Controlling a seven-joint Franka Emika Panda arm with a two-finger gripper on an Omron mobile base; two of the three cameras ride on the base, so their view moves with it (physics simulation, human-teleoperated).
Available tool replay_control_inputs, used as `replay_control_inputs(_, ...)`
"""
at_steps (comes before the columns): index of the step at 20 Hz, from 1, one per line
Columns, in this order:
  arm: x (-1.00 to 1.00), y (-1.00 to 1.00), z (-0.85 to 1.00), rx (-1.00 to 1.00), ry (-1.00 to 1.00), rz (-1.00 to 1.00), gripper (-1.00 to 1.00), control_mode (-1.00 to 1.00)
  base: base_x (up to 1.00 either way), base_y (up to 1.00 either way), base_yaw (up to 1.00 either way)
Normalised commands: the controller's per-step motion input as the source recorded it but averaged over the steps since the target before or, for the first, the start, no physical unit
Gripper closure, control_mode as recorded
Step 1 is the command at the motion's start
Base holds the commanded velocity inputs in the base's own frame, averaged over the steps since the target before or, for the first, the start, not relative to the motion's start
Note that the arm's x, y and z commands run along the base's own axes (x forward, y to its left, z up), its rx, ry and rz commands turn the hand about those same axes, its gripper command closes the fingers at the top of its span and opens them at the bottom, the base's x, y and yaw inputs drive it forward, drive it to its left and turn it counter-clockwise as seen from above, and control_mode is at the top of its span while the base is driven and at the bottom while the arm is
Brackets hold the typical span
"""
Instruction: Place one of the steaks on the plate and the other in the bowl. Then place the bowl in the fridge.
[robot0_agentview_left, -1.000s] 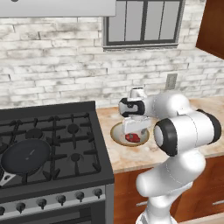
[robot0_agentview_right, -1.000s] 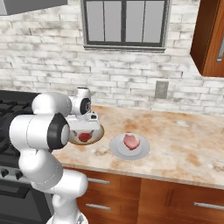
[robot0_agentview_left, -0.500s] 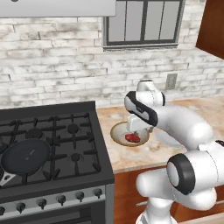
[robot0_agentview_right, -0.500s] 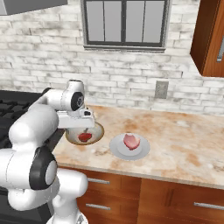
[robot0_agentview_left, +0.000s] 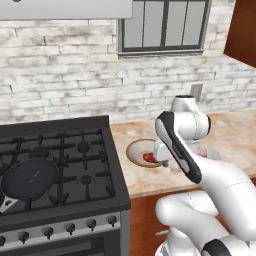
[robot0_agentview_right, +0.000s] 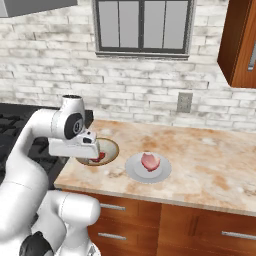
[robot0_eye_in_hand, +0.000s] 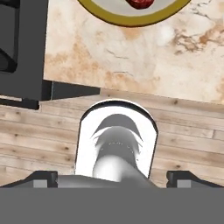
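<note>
Meanwhile, open, empty claw (robot0_eye_in_hand: 112, 177) in front of counter (robot0_eye_in_hand: 131, 65), red steak (robot0_agentview_left: 148, 158) in bowl (robot0_agentview_left: 134, 150), no legible writing.

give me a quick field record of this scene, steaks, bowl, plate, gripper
red steak: lying in the bowl
pink steak: lying on the plate
bowl place: counter, beside the stove
plate place: counter, to the right of the bowl
gripper: open, holding nothing, fingertips apart at the bottom of the hand view
frying pan: on a stove burner
steps left: bowl not yet in the fridge
</note>
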Motion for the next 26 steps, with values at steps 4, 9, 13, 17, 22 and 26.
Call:
replay_control_inputs(4, -0.5, 0.0, 0.09, 0.0, 0.0, -0.09, -1.0, -1.0, 0.0, 0.0, 0.0)
replay_control_inputs(9, -0.2, 0.0, 0.0, -0.03, 0.0, -0.11, -1.0, -1.0, 0.0, 0.0, 0.0)
replay_control_inputs(13, 0.0, 0.0, 0.0, 0.0, 0.0, 0.0, -1.0, -1.0, 0.0, 0.0, 0.0)
replay_control_inputs(17, 0.0, 0.0, 0.0, 0.0, 0.0, 0.0, -1.0, 1.0, -0.29, -0.16, -0.06)
replay_control_inputs(22, 0.0, 0.0, 0.0, 0.0, 0.0, 0.0, -1.0, 1.0, -0.53, -0.45, -0.23)
replay_control_inputs(26, 0.0, 0.0, 0.0, 0.0, 0.0, 0.0, -1.0, 1.0, 0.01, -0.99, -0.62)
